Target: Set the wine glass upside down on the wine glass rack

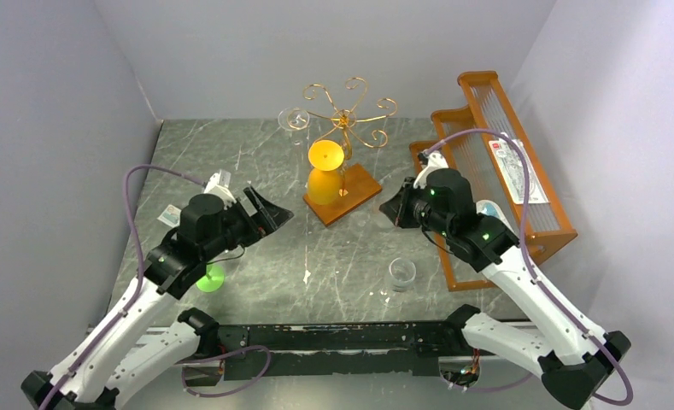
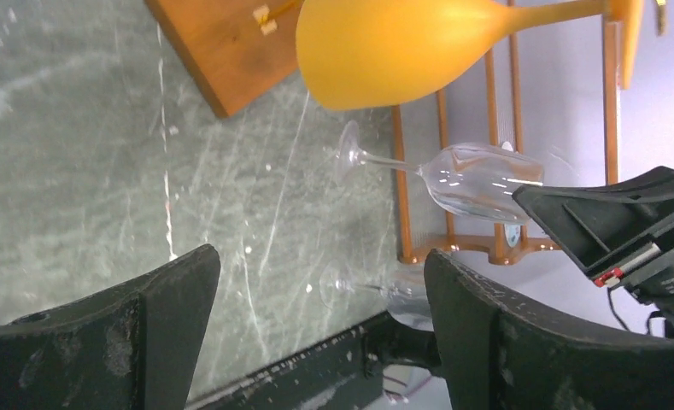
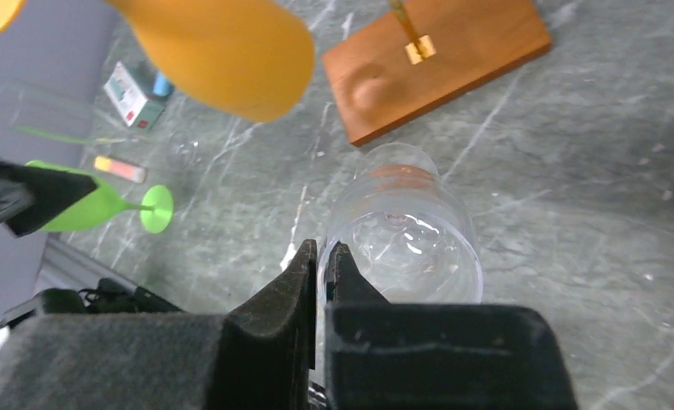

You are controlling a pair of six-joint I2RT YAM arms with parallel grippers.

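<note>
The gold wire rack (image 1: pixel 347 109) stands on its brown wooden base (image 1: pixel 354 198) at the table's middle back. An orange wine glass (image 1: pixel 325 171) hangs upside down from it, and a clear glass (image 1: pixel 295 119) hangs at its left arm. My right gripper (image 1: pixel 395 210) is shut on the rim of a clear wine glass (image 3: pixel 406 235), which is upright with its foot down, just right of the base. This glass also shows in the left wrist view (image 2: pixel 478 178). My left gripper (image 1: pixel 266 210) is open and empty, left of the base.
An orange slatted shelf (image 1: pixel 497 145) stands at the right edge. Another clear glass (image 1: pixel 401 273) stands near the front. A green wine glass (image 1: pixel 212 278) sits under my left arm. A small box (image 3: pixel 133 96) lies at the left.
</note>
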